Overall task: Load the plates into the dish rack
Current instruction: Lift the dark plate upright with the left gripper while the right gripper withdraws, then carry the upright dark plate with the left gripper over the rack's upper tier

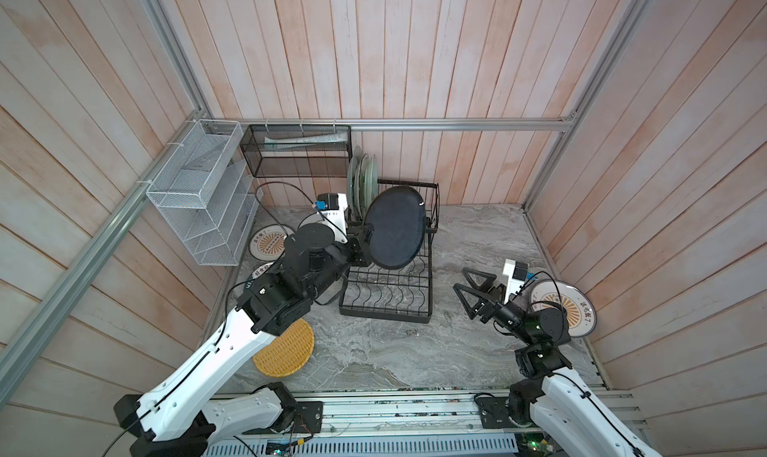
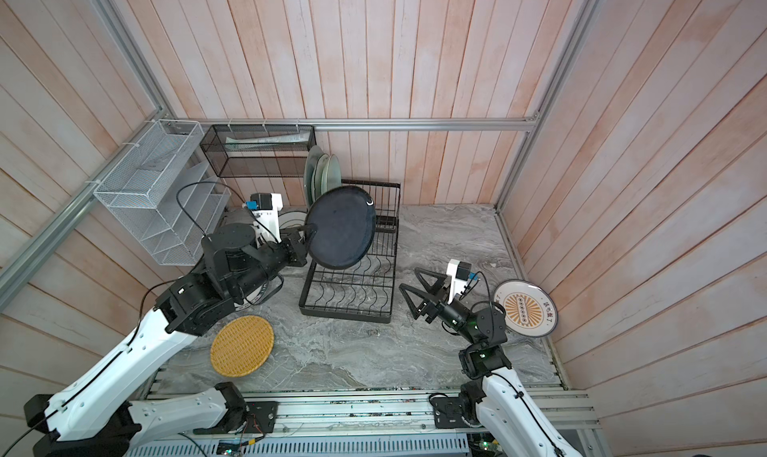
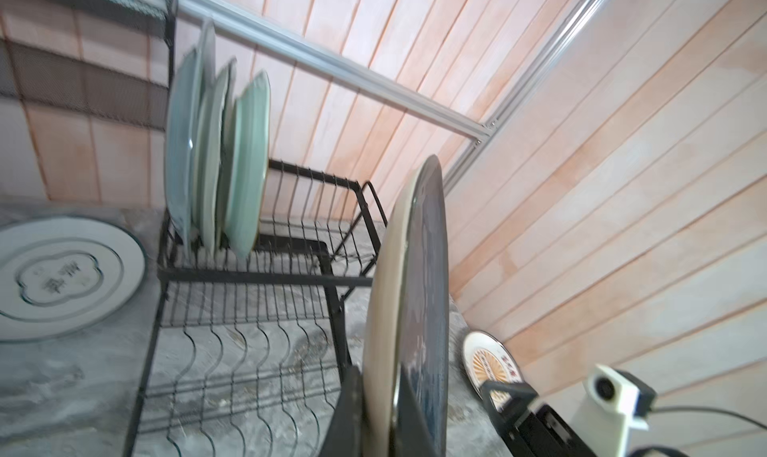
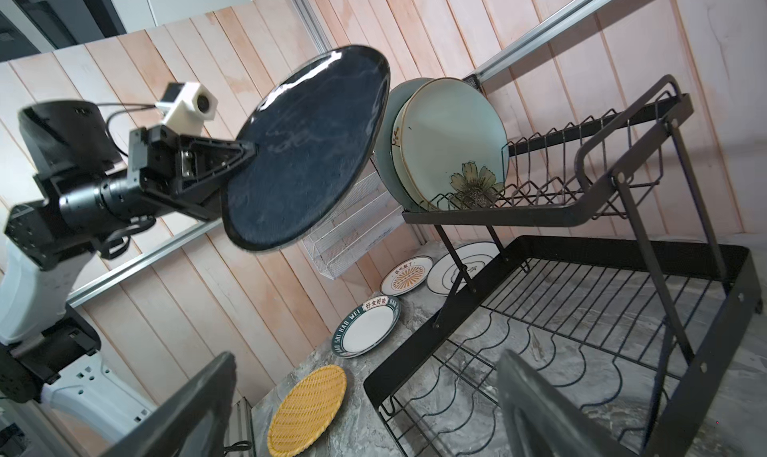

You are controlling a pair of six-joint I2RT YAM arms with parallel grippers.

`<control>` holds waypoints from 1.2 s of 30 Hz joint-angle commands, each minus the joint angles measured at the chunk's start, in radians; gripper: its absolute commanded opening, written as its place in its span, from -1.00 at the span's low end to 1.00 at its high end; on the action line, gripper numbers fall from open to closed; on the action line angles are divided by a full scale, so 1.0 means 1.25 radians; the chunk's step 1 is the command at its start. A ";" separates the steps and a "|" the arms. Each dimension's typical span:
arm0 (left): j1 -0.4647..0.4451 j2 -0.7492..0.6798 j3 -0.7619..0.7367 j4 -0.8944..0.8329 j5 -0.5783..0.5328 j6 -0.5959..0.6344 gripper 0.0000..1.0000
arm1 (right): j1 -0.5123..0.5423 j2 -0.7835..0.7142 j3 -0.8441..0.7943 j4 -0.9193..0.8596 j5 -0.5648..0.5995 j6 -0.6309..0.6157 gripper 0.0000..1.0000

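left gripper (image 1: 365, 237) is clamped down tight on the rim of the black plate (image 1: 396, 228), biting it at the plate's 9 o'clock edge in both top views. the plate is up in the air, tipped nearly on edge, over the dish rack (image 1: 384, 314) about where the raised upper tier meets the flat lower one. from the right wrist view it isn't sitting in any slot. the left wrist view shows a cream underside on it, one finger (image 3: 348, 413) on that side and the other on the dark face.

three or four pale green and teal plates (image 1: 363, 177) stand upright in the upper tier at the rack's 11 o'clock corner. the lower tier's wavy slots hold nothing.

right gripper (image 1: 460, 278) has its jaws spread wide with nothing between them. it hovers over the marble table (image 1: 477, 235) at the rack's 3 o'clock, just beside it.

flat on the table:
- yellow ribbed plate (image 1: 286, 349) at the rack's 7 o'clock
- orange sunburst plate (image 1: 562, 307) out at 4 o'clock, behind the right arm
- second sunburst plate (image 1: 269, 243) at 9 o'clock, partly under the left arm
- white lettered plate (image 3: 62, 276) and teal-rimmed plate (image 4: 365, 326) near it
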 commanded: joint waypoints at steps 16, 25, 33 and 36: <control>0.001 0.316 0.349 0.091 -0.375 0.304 -1.00 | 0.072 0.022 -0.030 -0.020 0.129 -0.079 0.96; 0.000 0.455 0.482 0.114 -0.463 0.468 -1.00 | 0.081 0.058 -0.025 0.001 0.105 -0.067 0.96; 0.019 0.556 0.558 0.127 -0.484 0.573 -1.00 | 0.091 0.073 -0.022 0.006 0.107 -0.073 0.95; 0.036 0.579 0.571 0.130 -0.479 0.595 -1.00 | 0.094 0.081 -0.023 0.010 0.108 -0.074 0.95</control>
